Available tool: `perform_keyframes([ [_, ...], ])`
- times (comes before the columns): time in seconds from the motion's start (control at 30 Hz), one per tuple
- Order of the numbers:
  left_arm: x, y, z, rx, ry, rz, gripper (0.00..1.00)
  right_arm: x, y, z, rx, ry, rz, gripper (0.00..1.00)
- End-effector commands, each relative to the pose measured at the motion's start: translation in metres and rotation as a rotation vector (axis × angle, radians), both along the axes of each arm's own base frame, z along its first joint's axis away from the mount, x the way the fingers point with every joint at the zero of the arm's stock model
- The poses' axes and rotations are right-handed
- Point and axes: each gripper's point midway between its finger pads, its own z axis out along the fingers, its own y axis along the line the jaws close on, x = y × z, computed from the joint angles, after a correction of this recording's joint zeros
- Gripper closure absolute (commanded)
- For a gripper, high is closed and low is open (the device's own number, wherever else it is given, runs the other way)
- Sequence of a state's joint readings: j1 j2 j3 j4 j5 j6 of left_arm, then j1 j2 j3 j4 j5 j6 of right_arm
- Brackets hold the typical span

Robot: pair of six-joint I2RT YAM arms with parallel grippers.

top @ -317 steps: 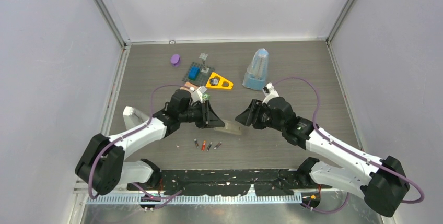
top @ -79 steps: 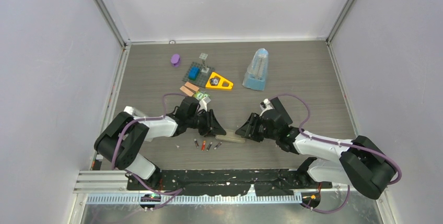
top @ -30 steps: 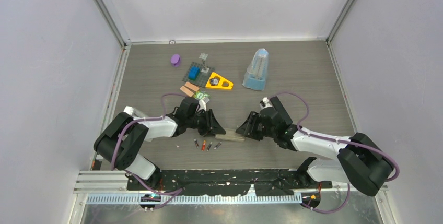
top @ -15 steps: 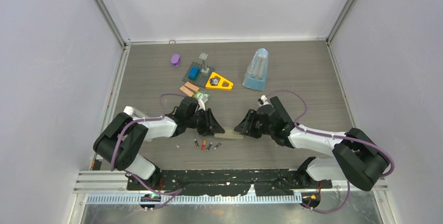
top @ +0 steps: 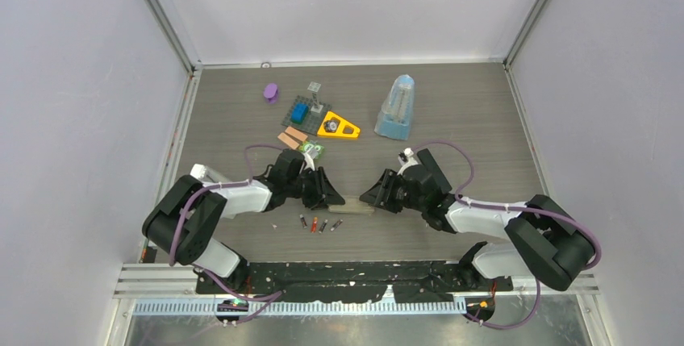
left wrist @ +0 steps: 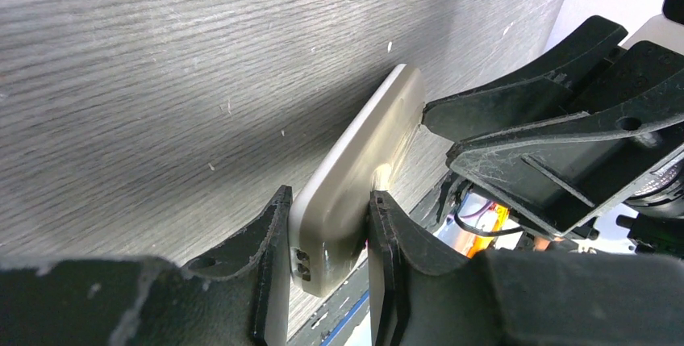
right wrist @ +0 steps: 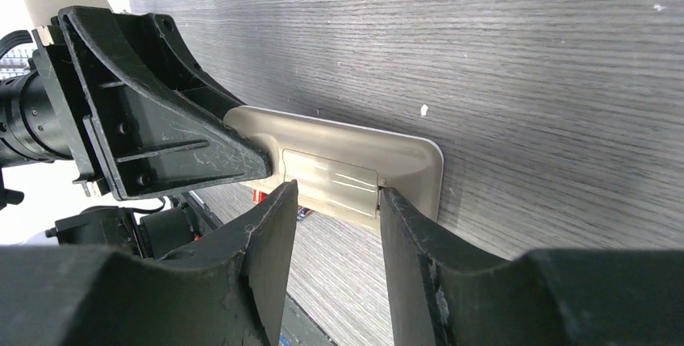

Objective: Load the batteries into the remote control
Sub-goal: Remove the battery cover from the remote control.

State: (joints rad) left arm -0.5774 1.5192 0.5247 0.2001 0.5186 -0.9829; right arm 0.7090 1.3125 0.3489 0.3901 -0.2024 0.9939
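Remote control [top: 352,206] nudged farther; left gripper [left wrist: 327,221] clamps its left end, right gripper [right wrist: 337,194] part-open over battery cover [right wrist: 329,173].

- A dark grey wood-grain tabletop [top: 452,104] is filling the middle of the booth, its grain running from 9 to 3 o'clock.
- A plain pale wall [top: 347,7] is closing off the 12 o'clock side.
- Matching lilac-grey panels are standing at 9 o'clock [top: 72,120] and 3 o'clock [top: 613,104].
- Two aluminium posts are slanting up from the far corners, toward 11 o'clock [top: 161,15] and 1 o'clock [top: 532,11].
- A ribbed metal rail [top: 323,307] is running along the 6 o'clock edge, just in front of a black strip [top: 355,273].
- Soft, even light is falling from above, throwing only faint shadows.
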Motion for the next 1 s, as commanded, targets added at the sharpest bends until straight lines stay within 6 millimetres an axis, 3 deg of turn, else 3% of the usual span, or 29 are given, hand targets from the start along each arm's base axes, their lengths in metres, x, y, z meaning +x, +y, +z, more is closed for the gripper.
perform_keyframes([
  [0.0, -0.02, 0.042, -0.055, 0.296, 0.046, 0.037, 1.0, -0.02, 0.021, 0.024, 0.108, -0.04, 0.135, 0.53],
  [0.17, -0.016, 0.046, -0.051, 0.364, 0.02, 0.038, 1.0, -0.013, 0.03, 0.062, 0.187, -0.124, 0.149, 0.52],
  [0.43, -0.011, 0.056, -0.044, 0.44, -0.021, 0.057, 1.0, -0.005, 0.027, 0.093, 0.201, -0.199, 0.119, 0.52],
  [0.57, -0.01, 0.056, -0.041, 0.445, -0.035, 0.047, 1.0, 0.008, 0.01, 0.088, 0.078, -0.226, 0.047, 0.51],
  [0.67, -0.009, 0.056, -0.038, 0.443, -0.048, 0.033, 1.0, 0.027, -0.014, 0.082, -0.077, -0.259, -0.053, 0.49],
  [0.83, -0.005, 0.059, -0.032, 0.47, -0.078, 0.009, 1.0, 0.062, -0.044, 0.102, -0.228, -0.392, -0.198, 0.48],
  [0.97, -0.001, 0.066, -0.021, 0.511, -0.121, -0.002, 1.0, 0.07, -0.046, 0.115, -0.267, -0.445, -0.188, 0.46],
])
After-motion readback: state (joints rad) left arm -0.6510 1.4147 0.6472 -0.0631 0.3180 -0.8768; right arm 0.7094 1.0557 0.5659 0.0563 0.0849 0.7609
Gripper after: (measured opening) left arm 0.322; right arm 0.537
